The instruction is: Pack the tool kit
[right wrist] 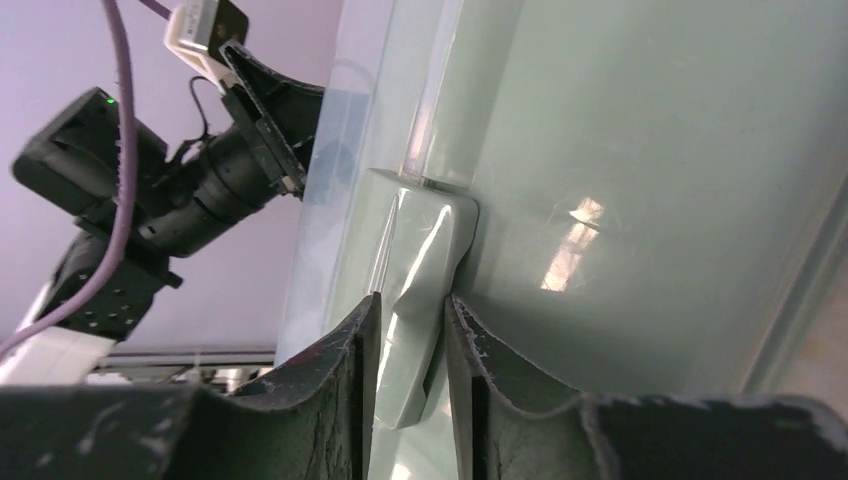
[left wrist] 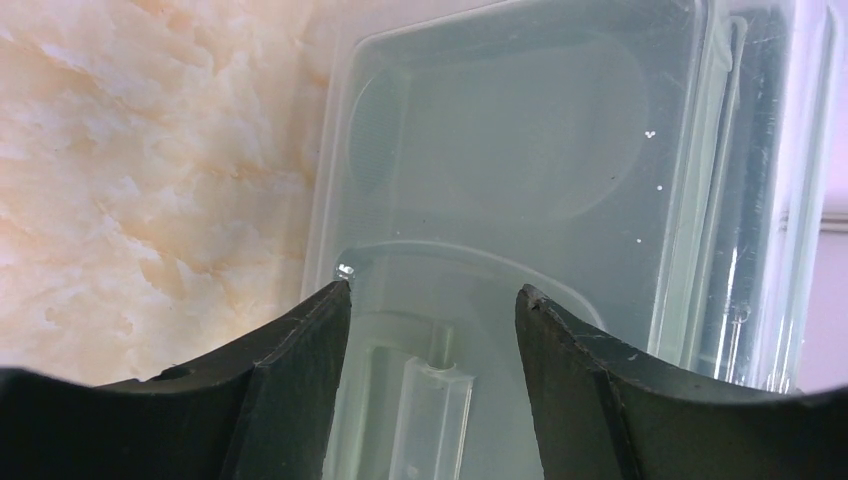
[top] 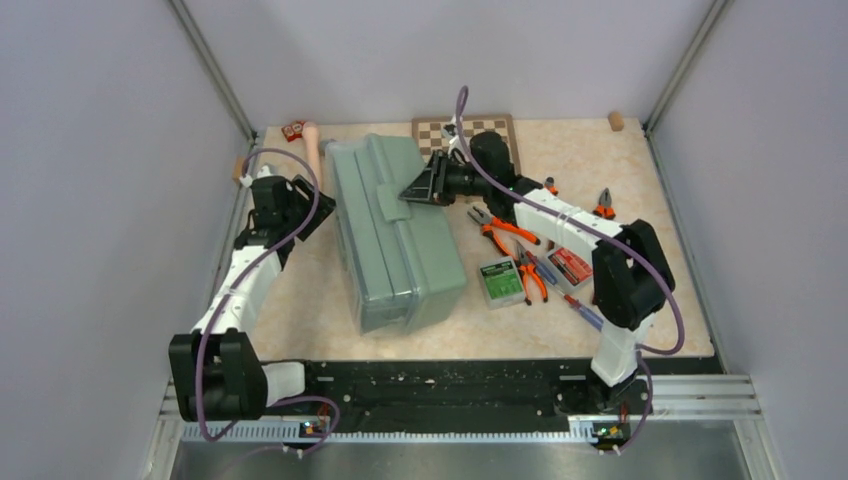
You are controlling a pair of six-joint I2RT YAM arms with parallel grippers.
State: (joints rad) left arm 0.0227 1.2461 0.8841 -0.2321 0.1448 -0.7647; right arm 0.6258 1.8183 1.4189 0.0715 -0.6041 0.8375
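Observation:
The sage-green toolbox [top: 400, 240] lies left of the middle of the table with its lid down. My right gripper [top: 408, 190] is at its right side, closing on the green latch [right wrist: 425, 270]; its jaws [right wrist: 412, 305] do not yet pinch the latch tab. My left gripper [top: 322, 208] is open at the box's left side; in the left wrist view [left wrist: 432, 290] its jaws straddle a clear plastic part [left wrist: 435, 410] of the translucent lid [left wrist: 520, 150] without touching it. Orange-handled pliers [top: 500, 230], a green bit case [top: 500, 280], a red bit case [top: 570, 265] and screwdrivers [top: 585, 312] lie right of the box.
A chessboard [top: 440, 130] lies behind the box under the right wrist. A wooden-handled hammer [top: 312, 150] and a small red item [top: 293, 130] lie at the back left. Small pliers [top: 604, 205] and a wooden block [top: 616, 121] are at the back right. Walls enclose the table.

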